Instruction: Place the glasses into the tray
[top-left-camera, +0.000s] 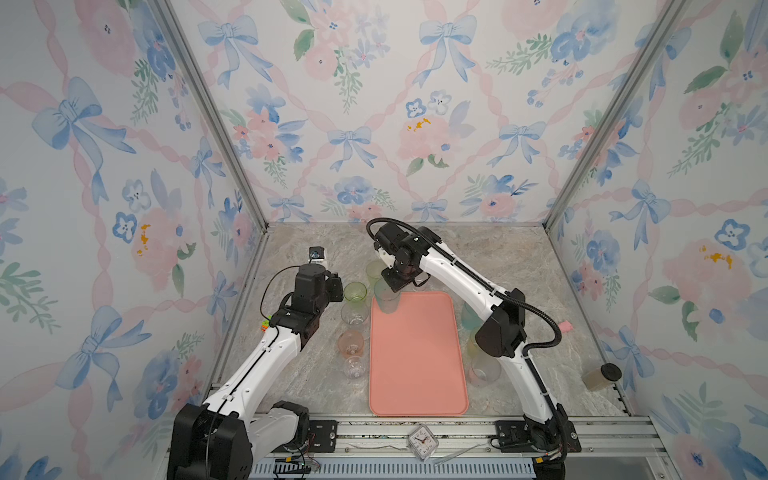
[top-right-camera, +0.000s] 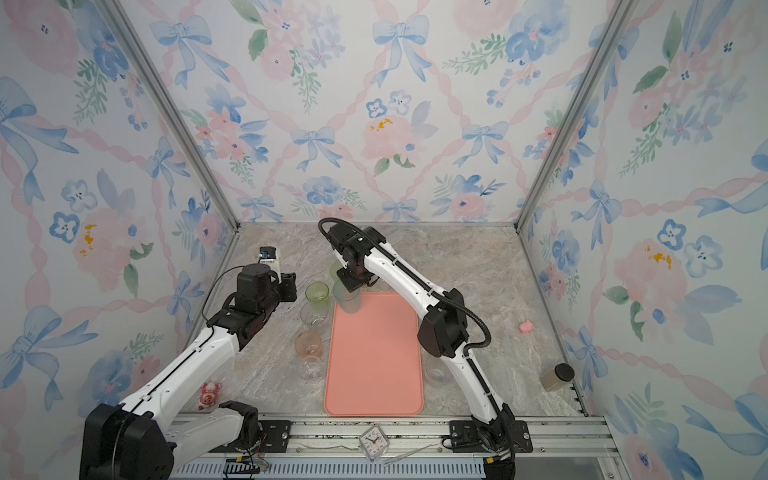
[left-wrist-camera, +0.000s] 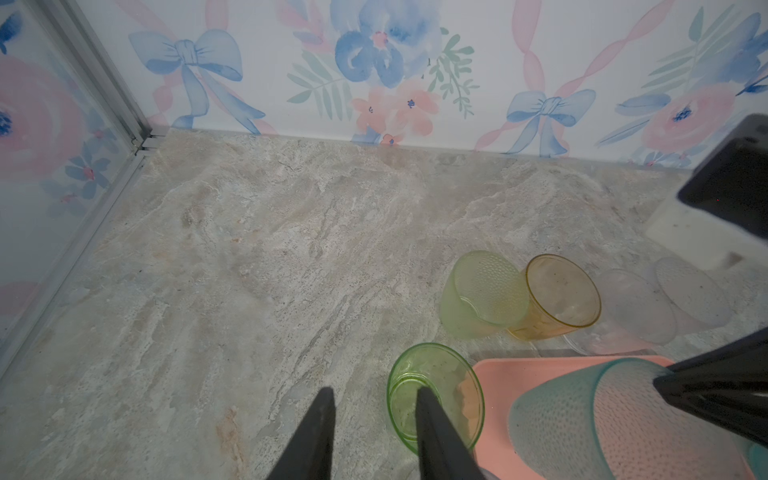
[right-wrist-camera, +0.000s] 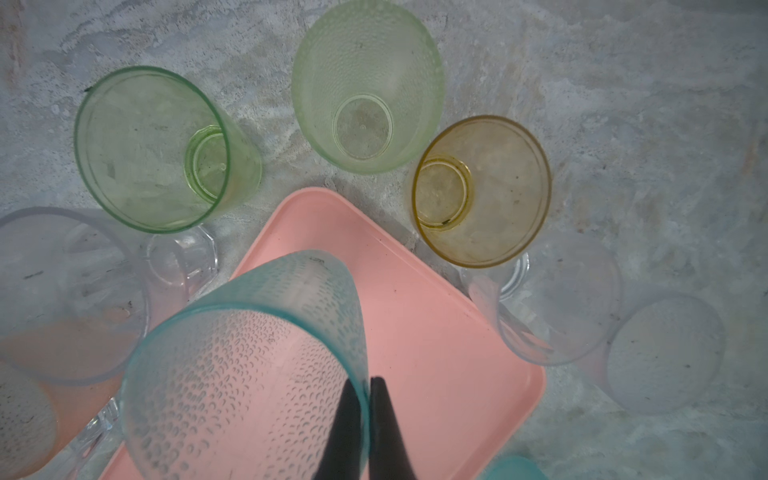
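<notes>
Three walls (top-left-camera: 374, 124) papered with blue bows and pink flowers close in a tabletop (top-left-camera: 519, 270) of grey-beige marble pattern. On the left, four glasses line up just beside the tray's long edge: a green glass (top-left-camera: 355, 291) farthest back, then a clear glass (top-left-camera: 354, 314), a pinkish-orange glass (top-left-camera: 351, 343) and a short clear glass (top-left-camera: 354, 368). The pink tray (top-left-camera: 419, 365) lies lengthwise in the middle. Beyond its far end a frosted yellow-green glass (right-wrist-camera: 365, 83) and an amber glass (right-wrist-camera: 482, 191) stand close together. To the tray's right a pale glass (top-left-camera: 482, 372) stands half hidden behind the arm, and a jar (top-left-camera: 600, 376) with a black lid sits near the right wall.

The left arm (top-left-camera: 257, 365) comes up from the front left corner, elbow bent, wrist turned toward the green glass. The left gripper (left-wrist-camera: 376, 392) has its fingers spread. One tip shows over the glass's mouth and the other outside it, and it grips nothing.

The right arm (top-left-camera: 457, 270) arches from the front right across the tray, wrist pointing down. The right gripper (right-wrist-camera: 363, 380) pinches the rim of a teal glass (right-wrist-camera: 249, 365), one finger inside and one outside. That glass tilts over the tray's far left corner. Whether its base touches the tray, I cannot tell.
</notes>
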